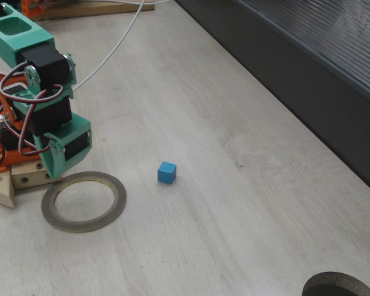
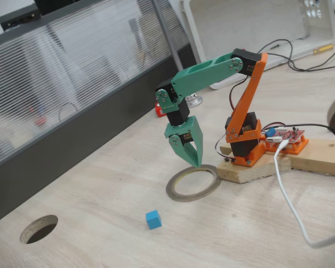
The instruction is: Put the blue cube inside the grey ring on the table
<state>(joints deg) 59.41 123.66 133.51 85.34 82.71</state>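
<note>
In both fixed views the things lie on the pale wood bench (image 1: 246, 203), and I go from the left side to the right side of the view that looks down on the bench. At the left stands the green arm, with the grey ring (image 1: 83, 201) lying flat just in front of its wooden base. To the right of the ring, a little apart and touching nothing, sits the blue cube (image 1: 167, 172). At the bottom right corner is a part of a round hole in the bench, which is not the target.

In the other fixed view the pincer (image 2: 193, 158) hangs with its tips pointing down over the far rim of the grey ring (image 2: 193, 182). Its two fingers look drawn together at the tips and it holds nothing. The blue cube (image 2: 153, 219) is in front of the ring and well clear of the pincer.

I think several things may go wrong from here. The pincer hangs low over the ring, so a sideways move to the cube without lifting may catch the thin ring and drag it. The cube is small and light, so a closed or badly centred pincer coming down may push it away and not grip it. Also, the ring lies close to the arm's base, so the release needs a tight folded reach, and the cube may land on the rim
</note>
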